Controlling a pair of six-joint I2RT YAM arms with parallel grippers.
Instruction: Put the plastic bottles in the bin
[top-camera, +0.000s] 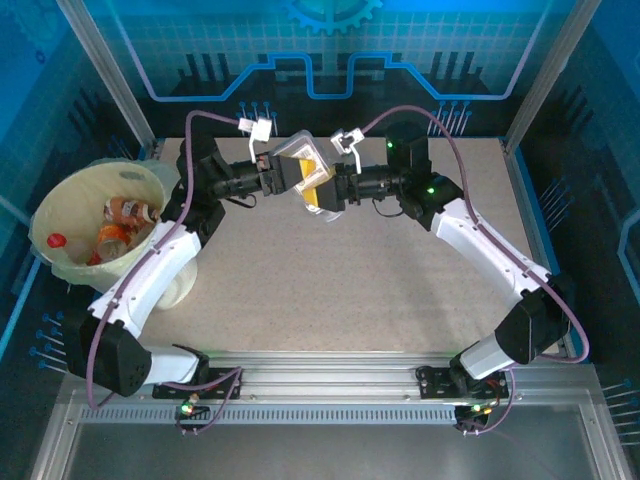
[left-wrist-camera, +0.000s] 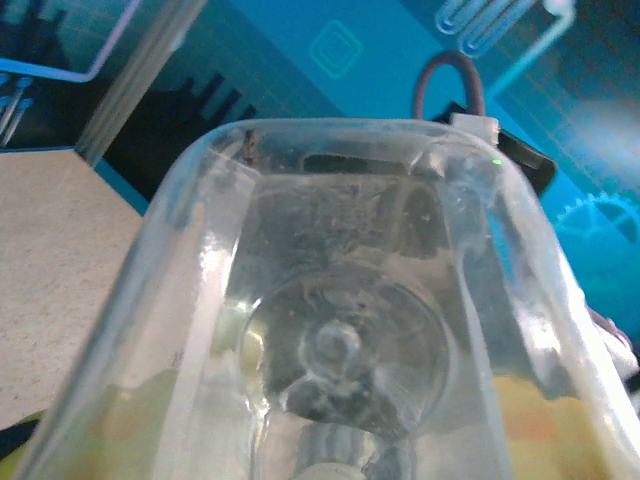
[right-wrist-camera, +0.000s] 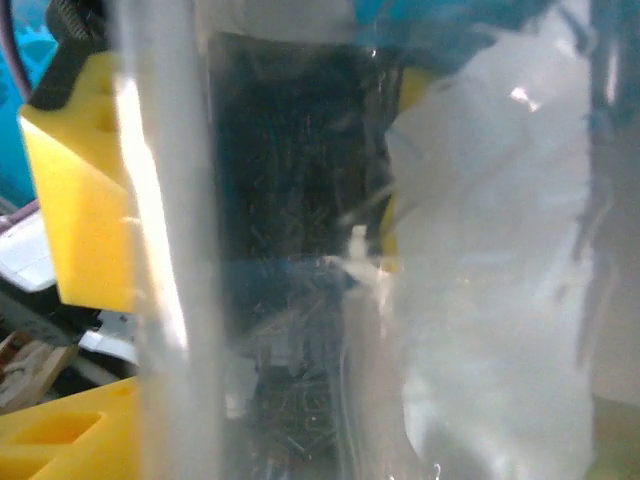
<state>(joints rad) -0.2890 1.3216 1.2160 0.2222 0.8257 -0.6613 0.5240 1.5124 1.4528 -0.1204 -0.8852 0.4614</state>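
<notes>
Mid-handover, a bottle (top-camera: 300, 157) is gripped by the left gripper (top-camera: 289, 173); the right gripper's state cannot be told. Next, the bin (top-camera: 45, 215) must be reached.

The table (top-camera: 380, 270) is seen evenly lit from overhead, with only soft shadows cast. In both wrist views, a clear bottle (left-wrist-camera: 340, 330) is rendered blurred, streaked with white glare.
</notes>
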